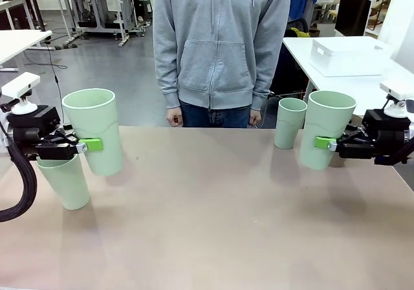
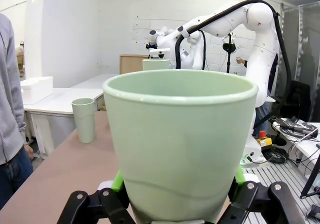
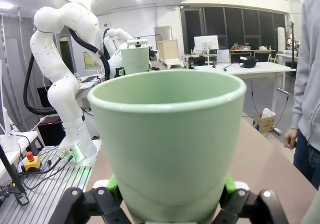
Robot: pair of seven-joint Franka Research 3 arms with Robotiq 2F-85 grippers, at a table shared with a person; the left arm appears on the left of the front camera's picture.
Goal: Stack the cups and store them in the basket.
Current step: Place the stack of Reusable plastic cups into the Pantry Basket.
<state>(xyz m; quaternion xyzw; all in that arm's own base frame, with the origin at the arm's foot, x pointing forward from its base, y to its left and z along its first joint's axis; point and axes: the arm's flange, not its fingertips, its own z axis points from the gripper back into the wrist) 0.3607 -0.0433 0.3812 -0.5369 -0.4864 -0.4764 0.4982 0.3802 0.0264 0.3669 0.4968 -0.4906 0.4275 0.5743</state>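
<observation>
Stacking gets under way as two white robot arms face a person in a grey hooded jacket across a tan table, each arm holding a tall, tapered, pale mint-green plastic cup. On the robot's left of the person, the left gripper has its fingers closed on the lower wall of the raised cup, green pads on either side, carrying it slightly tilted and clear of the table. That cup hangs just above and beside a matching standing cup. On the robot's right of the person, the right gripper clamps the right-hand cup the same way; its base is clear of the table. A fourth mint cup stands between it and the person. A white rectangular bin, probably the basket, sits on a side table beyond. Nothing looks nested yet. The next move calls for centring a held cup's base over an open mouth and lowering it straight before letting go.
</observation>
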